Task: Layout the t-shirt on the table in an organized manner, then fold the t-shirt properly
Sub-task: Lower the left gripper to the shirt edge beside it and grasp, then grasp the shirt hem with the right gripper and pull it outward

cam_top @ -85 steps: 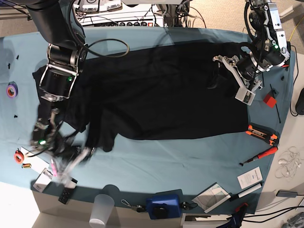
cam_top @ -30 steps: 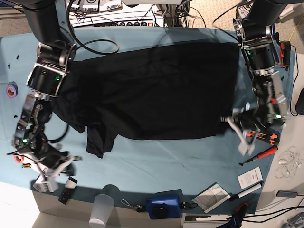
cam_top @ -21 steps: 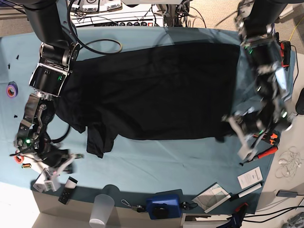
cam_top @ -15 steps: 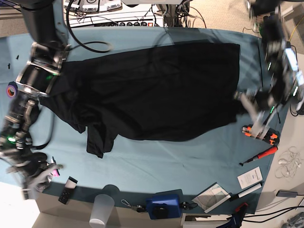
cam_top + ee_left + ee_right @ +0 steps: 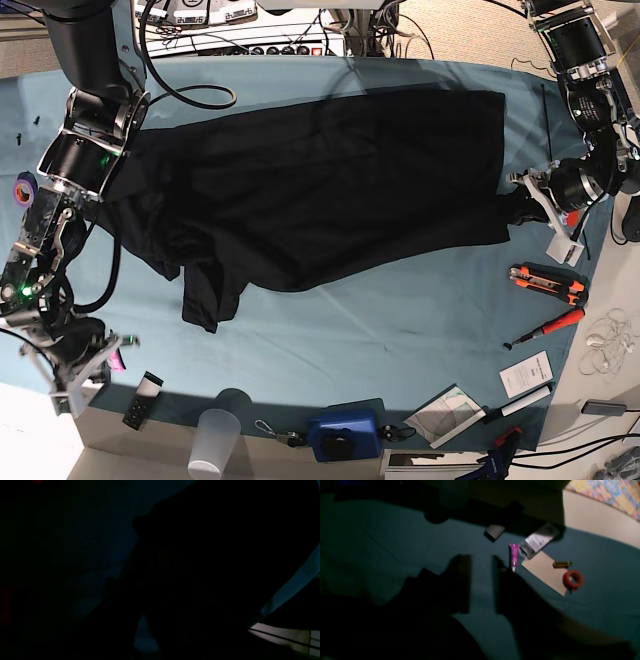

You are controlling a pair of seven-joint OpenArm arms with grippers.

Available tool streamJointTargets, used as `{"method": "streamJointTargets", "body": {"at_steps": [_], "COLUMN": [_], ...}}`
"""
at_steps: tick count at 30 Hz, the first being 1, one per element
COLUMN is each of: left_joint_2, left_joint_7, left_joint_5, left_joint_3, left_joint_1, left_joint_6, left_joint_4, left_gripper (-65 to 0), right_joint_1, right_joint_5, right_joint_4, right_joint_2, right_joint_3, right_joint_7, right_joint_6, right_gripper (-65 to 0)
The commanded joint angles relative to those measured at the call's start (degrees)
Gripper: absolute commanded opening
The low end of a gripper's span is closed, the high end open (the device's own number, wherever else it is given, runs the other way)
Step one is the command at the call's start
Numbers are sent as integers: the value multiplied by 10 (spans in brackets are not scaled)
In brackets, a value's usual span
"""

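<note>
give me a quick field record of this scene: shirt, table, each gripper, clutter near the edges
t-shirt: black, spread wide across the table, one part bunched at the lower left
table: teal cloth cover
left gripper: shut on the t-shirt at its edge
right gripper: open, over bare cloth, holding nothing
near right gripper: pink tube, red tape roll
near left gripper: orange cutter
front edge: plastic cup

Teal table (image 5: 400,330): black t-shirt (image 5: 320,180) spread across center; orange cutter (image 5: 548,283) at 4 o'clock, purple tape roll (image 5: 24,186) at 9.
</note>
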Motion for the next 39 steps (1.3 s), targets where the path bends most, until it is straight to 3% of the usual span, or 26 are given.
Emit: {"method": "streamJointTargets", "body": {"at_steps": [1, 5, 9, 11, 14, 18, 23, 26, 27, 31, 39], "left_joint_2": [-9, -9, -9, -9, -9, -9, -9, -9, -9, -9, -9], "left_joint_7": [-9, -9, -9, -9, -9, -9, -9, -9, -9, -9, -9], "left_joint_5": [-13, -17, -21, -21, -22, -22, -23, -29, -30, -31, -31], "left_joint_3": [-1, -1, -1, -1, -1, -1, -1, -1, -1, -1, -1], "left_joint_1": [-8, -8, -8, -8, -8, -8, -8, -8, -8, -8, -8], "left_joint_6": [-2, -2, -2, -2, -2, -2, -2, -2, -3, -2, -2], "left_joint_4": [10, 10, 10, 10, 10, 10, 10, 10, 10, 10, 10], "left_gripper": [-650, -650, -650, -650, -650, -650, -650, -650, -650, -650, -650], "right_joint_1": [12, 11, 12, 19, 37, 41, 40, 43, 44, 46, 48], "right_joint_5": [5, 3, 2, -9, -74, -123, -128, -130, -138, -177, -177], "right_joint_4": [-5, -97, -207, -257, -327, -364, -364, -363, -362, -344, -216], "right_joint_2": [7, -10, -23, -28, -45, -65, -76, -77, -77, -75, -53], "right_joint_3": [2, -15, -68, -110, -170, -204, -205, -205, -205, -205, -204], "right_joint_7": [12, 50, 134, 151, 153, 144, 118, 85, 83, 117, 190], "right_joint_6": [-3, -27, -33, -67, -120, -150, -153, -153, -153, -153, -153], "right_gripper": [-452, -451, -451, -451, -451, -451, -467, -635, -650, -650, -650]}}
